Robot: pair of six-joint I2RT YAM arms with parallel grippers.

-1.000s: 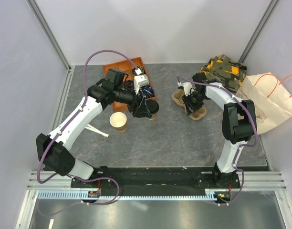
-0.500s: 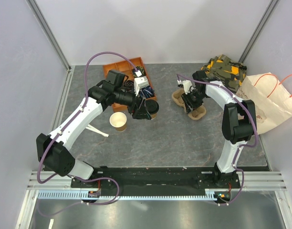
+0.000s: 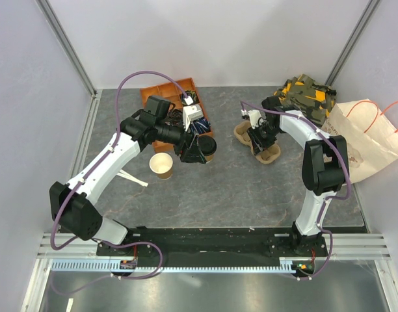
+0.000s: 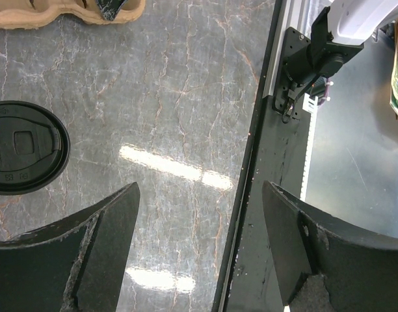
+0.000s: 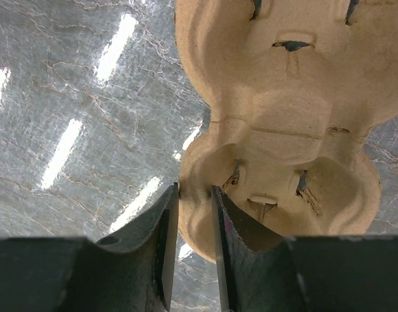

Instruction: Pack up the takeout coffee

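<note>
The takeout coffee (image 3: 209, 147), a tan cup with a black lid (image 4: 20, 147), stands upright mid-table. My left gripper (image 3: 196, 151) hangs over the table right beside it. Its jaws (image 4: 199, 195) are open with only bare table between them, and the lid lies outside the left finger (image 4: 88, 260). The brown pulp cup carrier (image 3: 264, 146) lies to the right. My right gripper (image 3: 259, 139) is at its front edge, near the middle, its jaws (image 5: 194, 192) partly open astride the rim of the carrier (image 5: 283, 117), one finger outside and one inside a pocket.
A lidless tan cup (image 3: 161, 165) stands left of the coffee, with pale strips (image 3: 131, 177) beside it. An orange tray (image 3: 161, 91) of small items sits at the back. A camouflage cloth (image 3: 306, 94) and a paper bag (image 3: 371, 140) lie at the right.
The left gripper has shifted slightly beside the lidded cup. The right arm has barely moved at the carrier.
</note>
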